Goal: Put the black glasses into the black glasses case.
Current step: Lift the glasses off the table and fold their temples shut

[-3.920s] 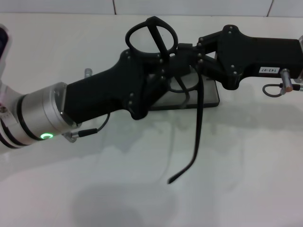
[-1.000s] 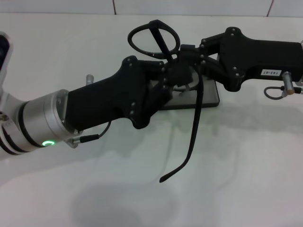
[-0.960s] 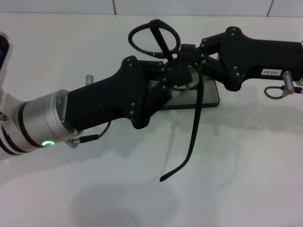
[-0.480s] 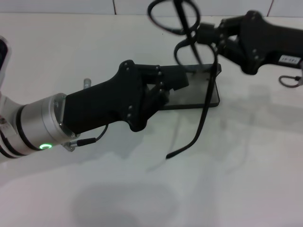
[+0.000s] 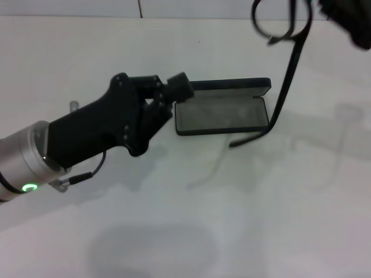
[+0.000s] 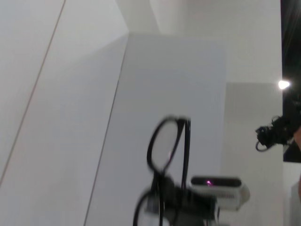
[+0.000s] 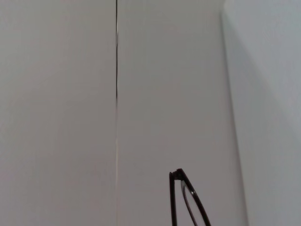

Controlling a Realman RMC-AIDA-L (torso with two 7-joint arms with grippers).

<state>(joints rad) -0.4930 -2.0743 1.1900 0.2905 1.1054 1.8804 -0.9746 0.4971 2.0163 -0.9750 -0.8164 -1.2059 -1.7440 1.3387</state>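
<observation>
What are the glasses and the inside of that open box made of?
The black glasses look like thin plastic or coated metal: a slim, smooth black frame with see-through lenses, though which one isn't clear. The black glasses case looks hard-shelled, with a stiff black rim holding its shape. Its inside is dull grey and looks soft, probably felt or a similar fabric lining.

Black glasses case [image 5: 223, 110], grey lining

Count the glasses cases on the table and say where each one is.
1. The black glasses case lies open on the white table, beside the left gripper. The black glasses hang above its far end, near the right gripper.
</observation>
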